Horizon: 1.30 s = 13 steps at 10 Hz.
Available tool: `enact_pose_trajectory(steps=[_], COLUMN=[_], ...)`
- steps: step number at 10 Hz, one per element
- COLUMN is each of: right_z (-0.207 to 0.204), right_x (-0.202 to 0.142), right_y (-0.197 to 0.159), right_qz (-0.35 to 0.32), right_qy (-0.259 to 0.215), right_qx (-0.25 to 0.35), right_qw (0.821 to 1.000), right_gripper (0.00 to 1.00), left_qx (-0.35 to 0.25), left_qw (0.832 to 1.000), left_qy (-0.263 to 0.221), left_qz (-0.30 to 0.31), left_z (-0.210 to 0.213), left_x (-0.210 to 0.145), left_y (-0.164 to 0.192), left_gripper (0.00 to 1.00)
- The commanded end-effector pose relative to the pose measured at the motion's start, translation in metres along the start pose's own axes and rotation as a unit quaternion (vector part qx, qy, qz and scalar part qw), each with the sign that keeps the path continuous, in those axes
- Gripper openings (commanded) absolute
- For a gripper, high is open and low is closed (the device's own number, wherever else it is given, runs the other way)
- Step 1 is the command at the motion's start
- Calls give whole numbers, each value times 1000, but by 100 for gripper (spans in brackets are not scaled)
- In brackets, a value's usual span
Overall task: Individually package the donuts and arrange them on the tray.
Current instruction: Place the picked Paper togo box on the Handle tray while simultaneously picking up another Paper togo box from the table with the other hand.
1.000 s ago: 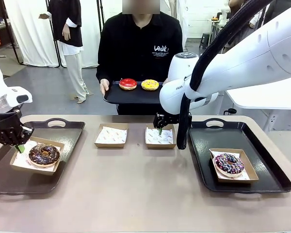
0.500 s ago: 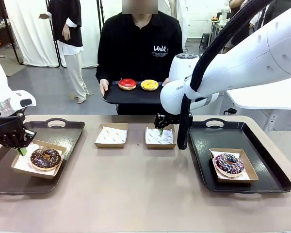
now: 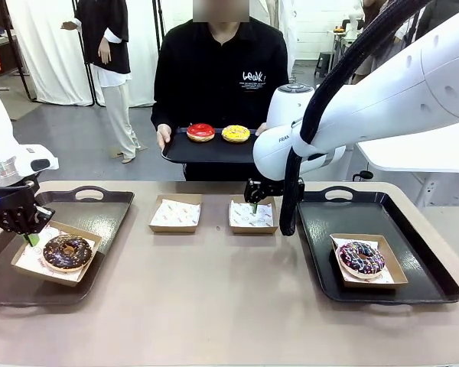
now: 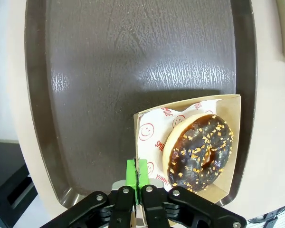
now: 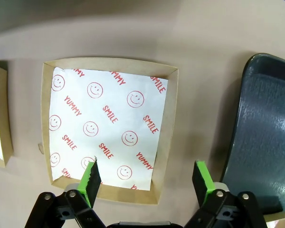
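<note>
Pinching donut box (image 4: pixel 185 103) rim, left tool (image 4: pixel 138 167) clenched; right tool (image 5: pixel 147 175) released above empty box (image 5: pixel 109 62).

A grey floor (image 3: pixel 69 141) runs behind the tan table (image 3: pixel 214 306) to hanging white curtains (image 3: pixel 46 53).

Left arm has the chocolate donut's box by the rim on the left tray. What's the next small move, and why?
Probably open the left gripper and lift clear. Its jaws are shut on the rim of the box, and the box with the chocolate donut lies inside the left tray, close to its edge.
</note>
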State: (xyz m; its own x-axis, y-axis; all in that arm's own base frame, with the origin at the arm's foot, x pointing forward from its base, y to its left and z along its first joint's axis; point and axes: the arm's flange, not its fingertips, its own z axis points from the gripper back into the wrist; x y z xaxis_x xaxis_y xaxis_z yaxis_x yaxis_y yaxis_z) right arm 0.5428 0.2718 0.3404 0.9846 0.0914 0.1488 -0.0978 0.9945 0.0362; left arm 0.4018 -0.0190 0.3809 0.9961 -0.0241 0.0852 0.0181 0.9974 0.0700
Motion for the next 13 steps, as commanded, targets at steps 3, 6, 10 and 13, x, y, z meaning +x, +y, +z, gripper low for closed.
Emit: enact_pose_trajectory(steps=[3, 6, 10, 13], right_z=[-5, -13, -18, -19], right_x=[5, 8, 8, 9], right_y=[0, -2, -4, -4], right_qz=[-16, -21, -12, -17], right_qy=[5, 5, 3, 4], right_qx=[0, 1, 12, 16], right_qw=[1000, 1000, 1000, 1000], right_gripper=[100, 100, 51, 0], left_qx=[5, 6, 5, 5], left_qw=[1000, 1000, 1000, 1000], left_qy=[3, 5, 7, 7], left_qz=[-4, -6, -8, -11], left_z=[-27, -31, -32, -32], left_x=[-45, -46, -46, -46], left_y=[5, 5, 5, 5], left_gripper=[1, 1, 58, 62])
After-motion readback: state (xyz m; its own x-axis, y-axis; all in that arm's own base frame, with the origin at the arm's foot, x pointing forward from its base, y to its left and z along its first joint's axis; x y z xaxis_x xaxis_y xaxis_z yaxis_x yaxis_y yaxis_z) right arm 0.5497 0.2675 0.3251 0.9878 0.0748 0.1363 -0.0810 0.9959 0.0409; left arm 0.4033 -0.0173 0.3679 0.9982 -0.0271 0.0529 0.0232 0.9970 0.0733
